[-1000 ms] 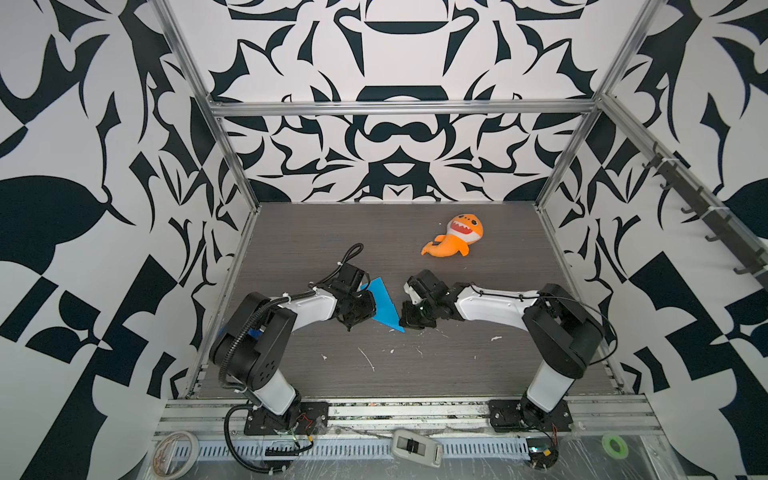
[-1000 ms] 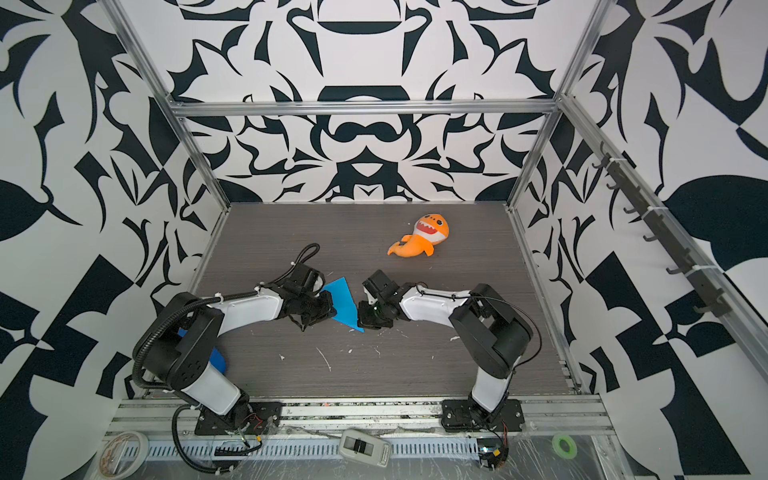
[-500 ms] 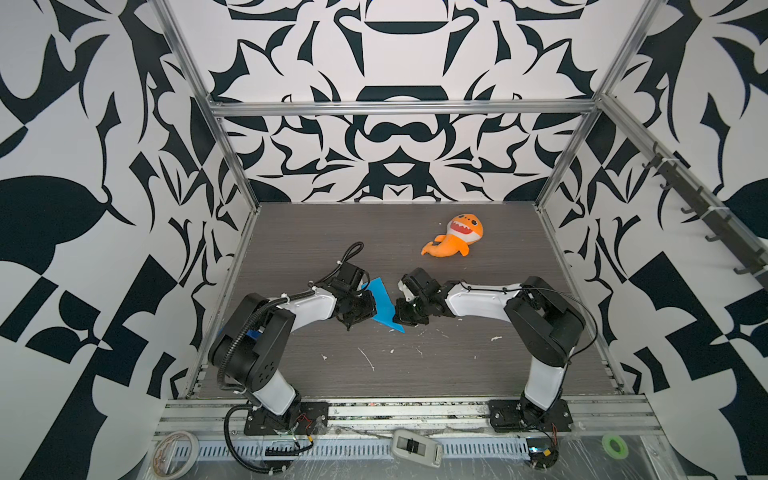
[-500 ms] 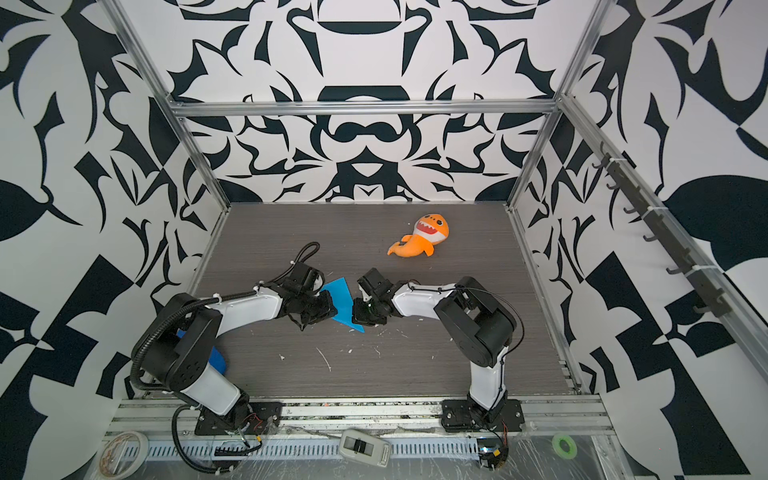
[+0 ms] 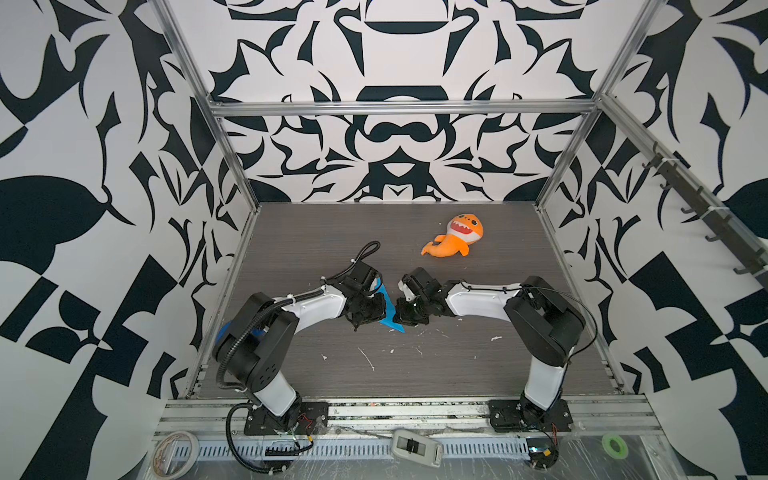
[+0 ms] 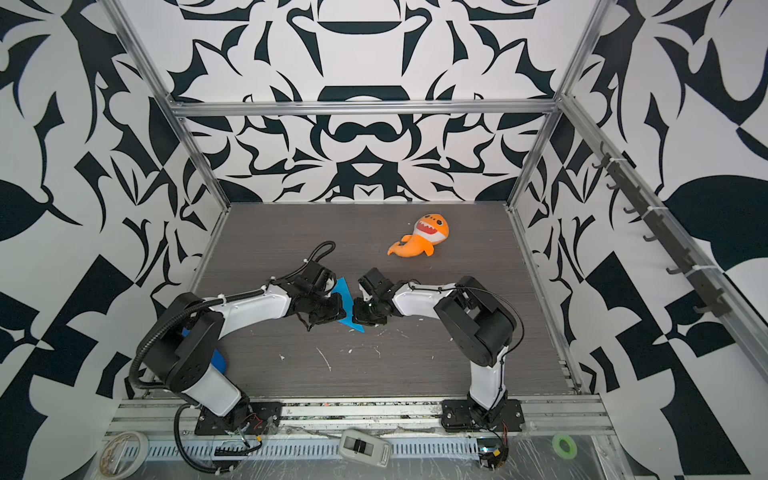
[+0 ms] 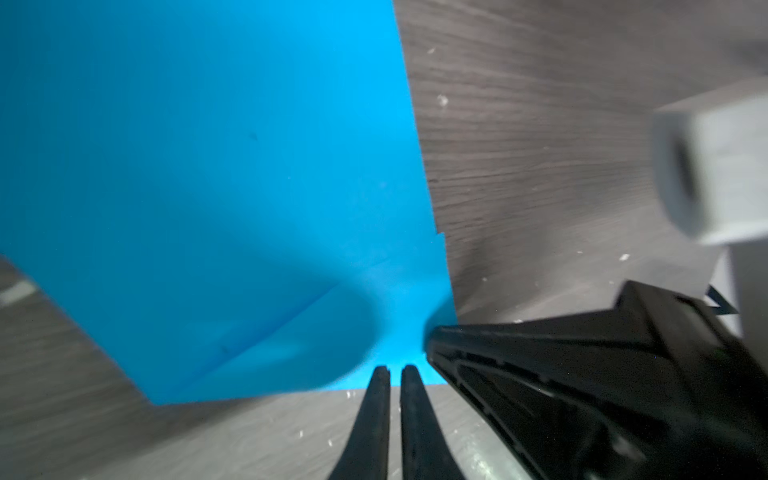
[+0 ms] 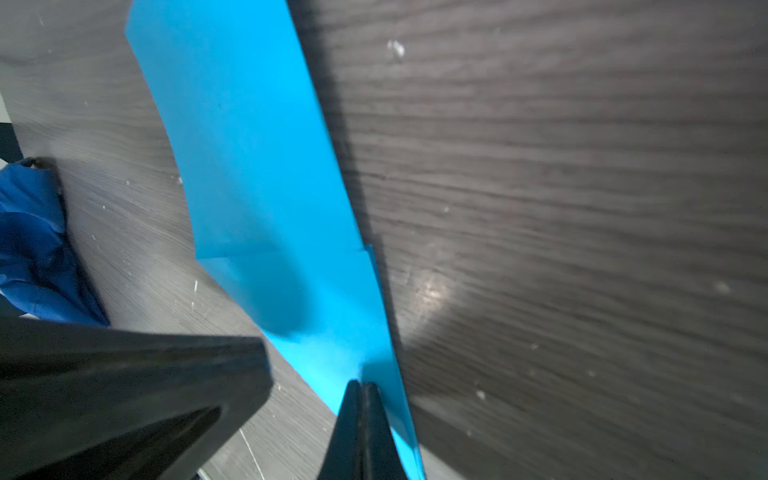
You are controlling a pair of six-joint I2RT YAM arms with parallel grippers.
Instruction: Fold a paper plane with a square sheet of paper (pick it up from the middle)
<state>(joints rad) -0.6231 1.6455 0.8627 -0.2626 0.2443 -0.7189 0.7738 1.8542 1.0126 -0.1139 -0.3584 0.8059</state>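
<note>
The square sheet of paper (image 5: 391,321) (image 6: 344,293) is bright blue, folded into a narrow pointed shape. It lies mid-table between both grippers. My left gripper (image 5: 380,311) (image 6: 338,309) is at the paper's left side. In the left wrist view the left gripper (image 7: 390,370) has its tips at the edge of the paper (image 7: 208,187), nearly together, with a thin empty slit between them. My right gripper (image 5: 399,312) (image 6: 356,311) meets the paper from the right. In the right wrist view the right gripper (image 8: 363,384) is shut, its tips resting on the paper (image 8: 257,166) by a raised fold edge.
An orange shark plush (image 5: 455,241) (image 6: 422,241) lies at the back right. A crumpled dark blue cloth (image 5: 224,328) (image 6: 218,357) (image 8: 29,249) sits behind the left arm's base. White scraps (image 5: 368,359) dot the table's front half.
My right gripper has slid left up to the paper and its elbow has swung in. The left gripper has moved a little to the right and the paper has kept its spot.
</note>
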